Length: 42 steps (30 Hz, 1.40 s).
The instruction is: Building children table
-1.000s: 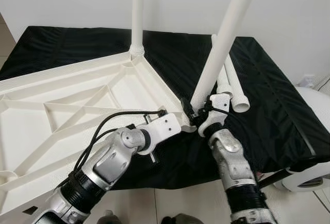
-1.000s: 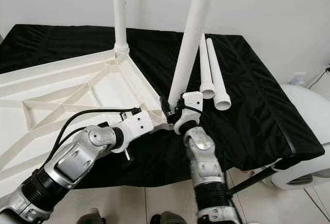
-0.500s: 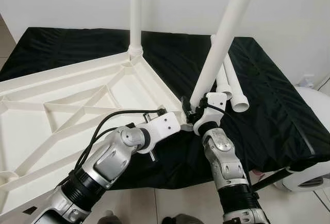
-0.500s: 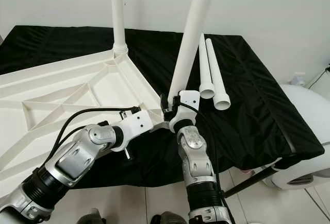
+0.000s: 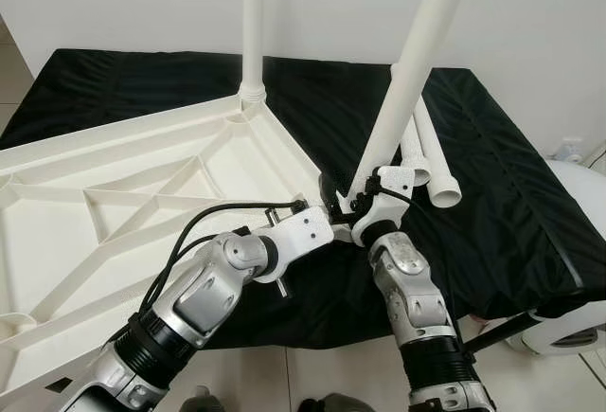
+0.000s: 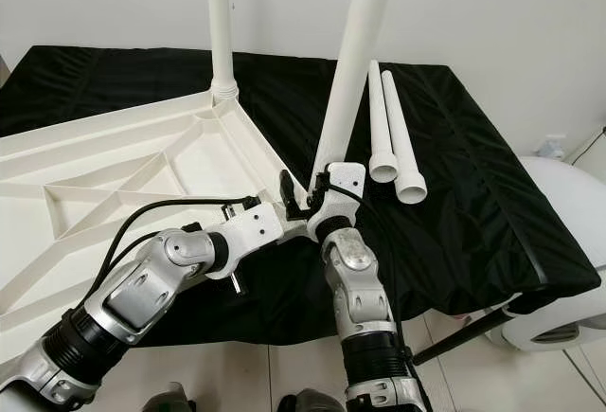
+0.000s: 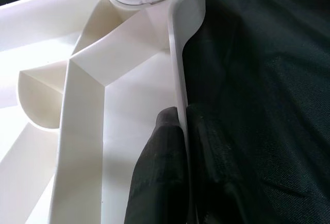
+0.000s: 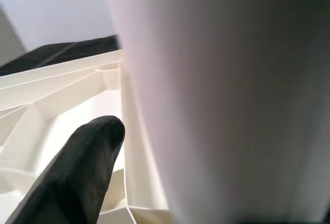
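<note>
Nearest us, left claw [image 5: 322,215] is clamped on the tabletop [image 5: 114,194] rim at its near right corner; wrist view shows a finger [image 7: 160,177] either side of the thin wall. Our read: it pins the upside-down top so the corner socket doesn't shift.

Right claw [image 6: 308,199] sits just past it, open around the base of the leg [image 5: 407,80] right at that corner. The leg leans toward the bench's right edge, not upright. Our guess: it's being seated or screwed into the socket, not home yet.

Versus a second ago: right wrist has rolled and shifted left toward the left claw, and the leg base stayed where it was; the lean looks about the same. Left claw hasn't budged.

Farther back, two spare legs [image 6: 398,147] lie side by side on the black-covered bench [image 5: 511,204], near its right edge. At the tabletop's far corner one fitted leg [image 5: 252,24] stands upright.
</note>
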Motion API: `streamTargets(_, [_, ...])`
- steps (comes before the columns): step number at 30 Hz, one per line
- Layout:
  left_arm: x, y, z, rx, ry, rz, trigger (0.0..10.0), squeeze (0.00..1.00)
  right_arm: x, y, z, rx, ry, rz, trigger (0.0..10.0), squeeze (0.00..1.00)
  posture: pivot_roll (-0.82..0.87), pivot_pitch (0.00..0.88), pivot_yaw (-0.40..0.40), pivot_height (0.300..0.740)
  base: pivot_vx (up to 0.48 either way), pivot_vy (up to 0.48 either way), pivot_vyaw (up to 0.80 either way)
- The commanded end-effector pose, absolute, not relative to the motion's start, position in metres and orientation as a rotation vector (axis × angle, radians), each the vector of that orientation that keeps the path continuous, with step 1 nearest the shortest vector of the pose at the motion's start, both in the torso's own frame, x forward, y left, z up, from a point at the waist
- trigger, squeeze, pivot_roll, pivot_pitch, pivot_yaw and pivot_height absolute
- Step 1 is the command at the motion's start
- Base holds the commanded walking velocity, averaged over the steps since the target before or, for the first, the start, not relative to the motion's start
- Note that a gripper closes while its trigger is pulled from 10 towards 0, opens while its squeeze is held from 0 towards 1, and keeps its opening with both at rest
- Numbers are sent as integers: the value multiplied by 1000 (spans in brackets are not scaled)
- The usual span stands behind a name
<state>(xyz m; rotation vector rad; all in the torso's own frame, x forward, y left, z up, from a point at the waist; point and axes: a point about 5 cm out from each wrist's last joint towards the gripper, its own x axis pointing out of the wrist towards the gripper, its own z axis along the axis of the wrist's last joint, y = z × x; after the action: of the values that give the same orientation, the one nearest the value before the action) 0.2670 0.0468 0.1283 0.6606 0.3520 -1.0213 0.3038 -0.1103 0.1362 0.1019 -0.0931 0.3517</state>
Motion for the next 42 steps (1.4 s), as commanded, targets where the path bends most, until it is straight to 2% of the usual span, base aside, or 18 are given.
streamTargets(1, [267, 42, 138, 695, 274, -1017, 10000, 0, 302, -117, 136, 115, -106, 377, 10000, 0, 56, 0, -79, 740, 0, 0, 0])
streamTargets(15, [271, 43, 140, 700, 266, -1013, 10000, 0, 318, -165, 142, -54, -81, 758, 10000, 0, 46, 0, -68, 740, 0, 0, 0])
streamTargets(32, [270, 40, 142, 703, 256, -1026, 10000, 0, 336, -167, 142, -120, -53, 882, 10000, 0, 50, 0, -61, 740, 0, 0, 0])
streamTargets(33, [270, 40, 142, 704, 256, -1026, 10000, 0, 336, -166, 141, -119, -51, 887, 4275, 0, 50, 0, -61, 740, 0, 0, 0])
streamTargets(35, [270, 40, 142, 704, 256, -1026, 10000, 0, 336, -166, 141, -119, -51, 887, 4275, 0, 50, 0, -61, 740, 0, 0, 0])
streamTargets(37, [269, 40, 142, 705, 255, -1029, 10000, 0, 335, -165, 135, -107, -30, 909, 0, 0, 52, 0, -60, 740, 0, 0, 0])
streamTargets(42, [268, 39, 142, 705, 256, -1037, 10000, 0, 332, -169, 127, -119, -9, 925, 0, 0, 49, 0, -63, 740, 0, 0, 0])
